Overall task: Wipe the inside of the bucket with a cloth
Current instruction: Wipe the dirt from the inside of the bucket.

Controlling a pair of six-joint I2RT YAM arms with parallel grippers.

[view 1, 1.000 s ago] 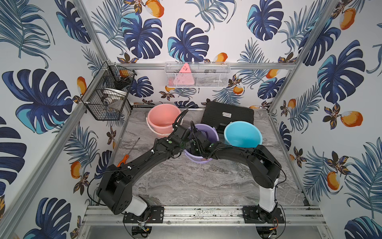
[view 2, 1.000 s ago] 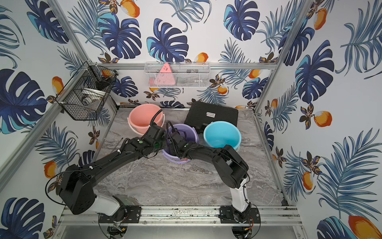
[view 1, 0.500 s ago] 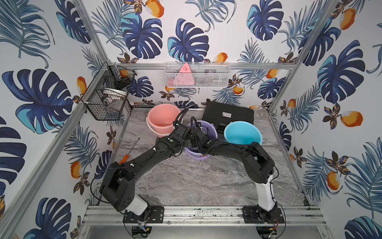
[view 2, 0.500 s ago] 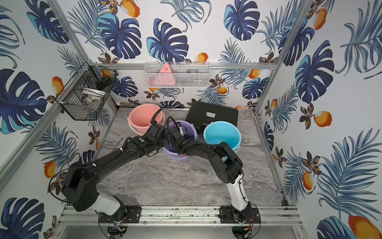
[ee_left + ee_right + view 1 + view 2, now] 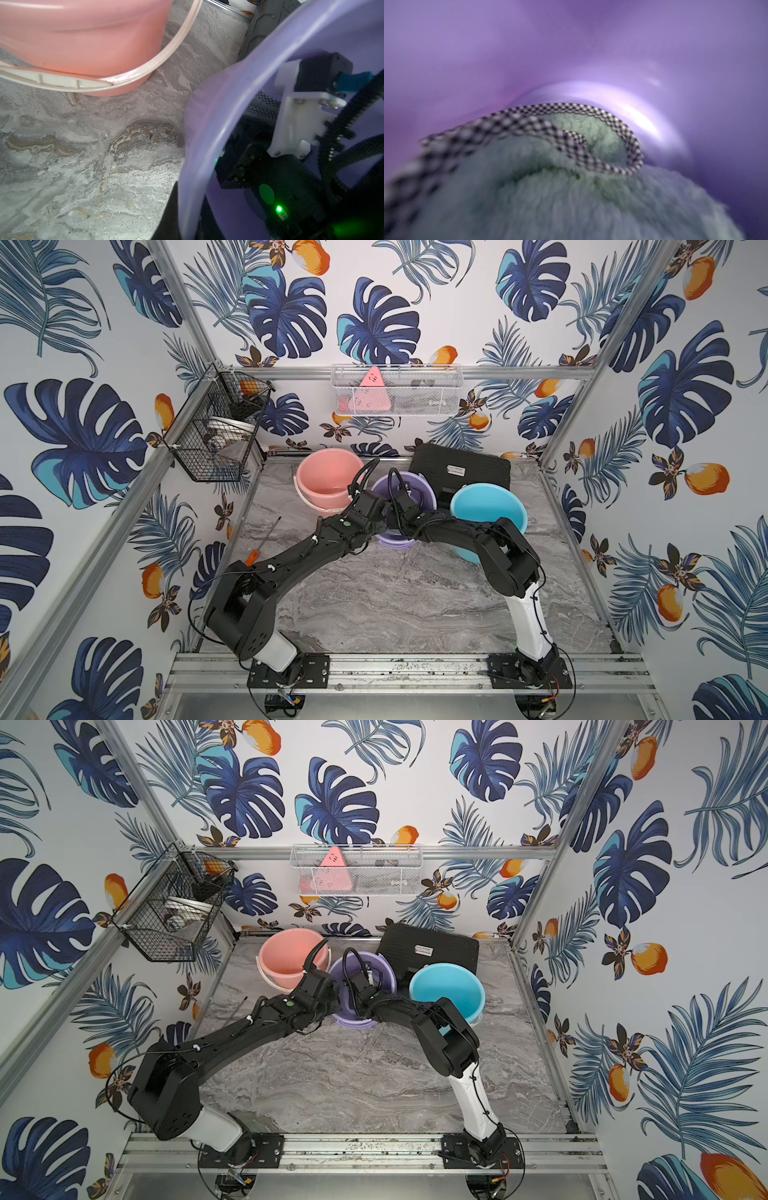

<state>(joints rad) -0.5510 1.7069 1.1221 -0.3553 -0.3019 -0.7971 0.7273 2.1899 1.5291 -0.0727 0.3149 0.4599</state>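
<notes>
The purple bucket [image 5: 419, 489] [image 5: 384, 969] stands mid-table between two other buckets. My left gripper [image 5: 188, 224] is shut on its rim [image 5: 207, 124], one dark finger outside the wall and one inside. In both top views that gripper [image 5: 382, 524] sits at the bucket's left edge. My right gripper [image 5: 399, 518] reaches down inside the bucket. The right wrist view shows the pale grey-green fluffy cloth [image 5: 571, 197] with its checkered trim [image 5: 591, 162] pressed against the purple inside wall [image 5: 571, 41]. The cloth hides the right fingers, which are shut on it.
A pink bucket [image 5: 328, 477] stands to the left and a blue bucket [image 5: 486, 506] to the right. A black case [image 5: 461, 466] lies behind them. An orange-handled screwdriver [image 5: 259, 545] lies near the left wall. Wire baskets [image 5: 216, 439] [image 5: 395, 393] hang on the walls.
The right wrist and the purple bucket have shifted a little toward the back wall, and the right elbow has drawn inward. Both grips are unchanged.
</notes>
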